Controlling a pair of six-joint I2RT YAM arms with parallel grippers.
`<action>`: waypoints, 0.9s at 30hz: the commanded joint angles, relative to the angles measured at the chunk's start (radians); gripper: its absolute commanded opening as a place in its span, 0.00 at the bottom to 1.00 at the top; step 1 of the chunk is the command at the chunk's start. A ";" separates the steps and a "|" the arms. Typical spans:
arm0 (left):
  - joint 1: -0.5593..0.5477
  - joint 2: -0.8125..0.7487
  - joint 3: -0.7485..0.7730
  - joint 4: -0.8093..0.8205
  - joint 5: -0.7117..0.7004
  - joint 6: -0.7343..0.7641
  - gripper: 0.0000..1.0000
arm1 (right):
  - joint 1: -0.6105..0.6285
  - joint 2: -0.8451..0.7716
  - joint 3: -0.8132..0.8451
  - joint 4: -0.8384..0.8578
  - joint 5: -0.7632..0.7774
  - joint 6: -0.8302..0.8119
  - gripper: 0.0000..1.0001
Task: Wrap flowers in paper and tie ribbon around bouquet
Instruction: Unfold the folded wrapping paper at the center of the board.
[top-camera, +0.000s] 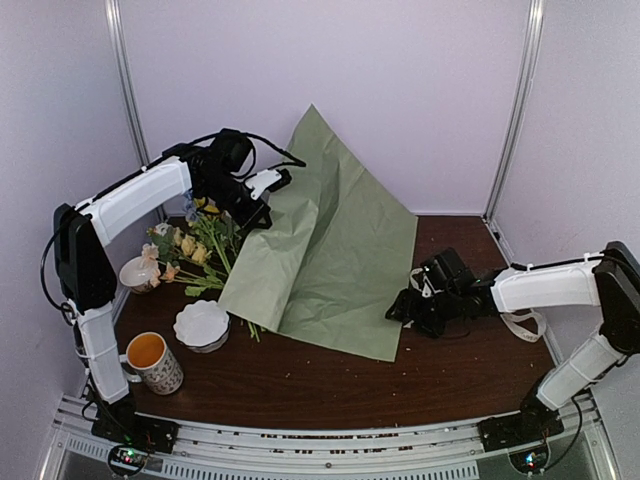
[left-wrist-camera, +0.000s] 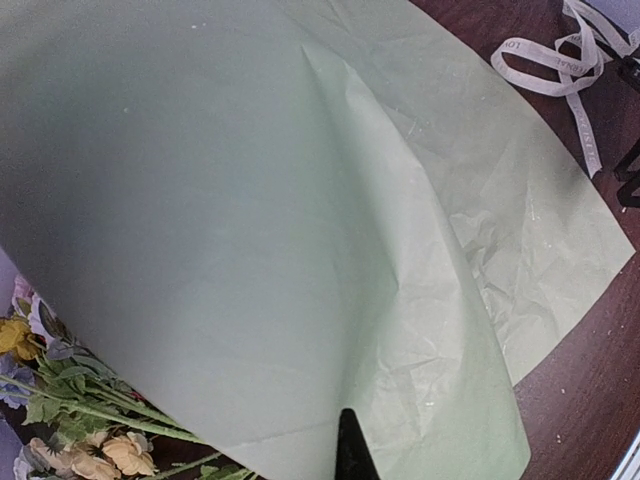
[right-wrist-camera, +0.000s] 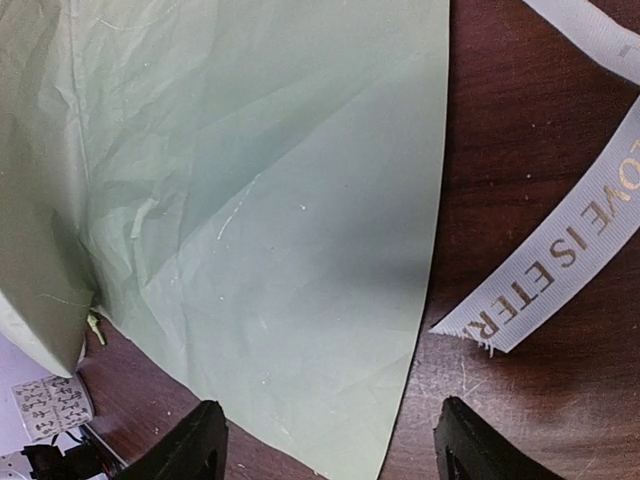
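Spread-open right gripper (right-wrist-camera: 335, 430) hovers empty at the edge of the large sage-green wrapping paper (top-camera: 340, 250) beside cream lettered ribbon (right-wrist-camera: 560, 265), while left gripper (top-camera: 274, 183) pinches its far side up, likely to fold over pastel green-stemmed flowers (top-camera: 205, 245) lying alongside.

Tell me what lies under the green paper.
The flowers lie partly under the paper. Their heads show left of it, their stems run under its left edge, and a few stem ends poke out at its near edge. Anything else beneath is covered.
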 joint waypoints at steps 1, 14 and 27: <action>0.000 0.012 -0.005 0.007 -0.004 0.005 0.00 | 0.008 0.097 -0.030 0.068 0.005 -0.004 0.74; -0.001 0.024 -0.005 0.007 0.005 0.007 0.00 | 0.031 0.199 -0.033 0.378 -0.149 0.095 0.73; -0.001 0.029 -0.003 0.007 0.009 0.008 0.00 | 0.044 0.243 -0.022 0.651 -0.188 0.204 0.66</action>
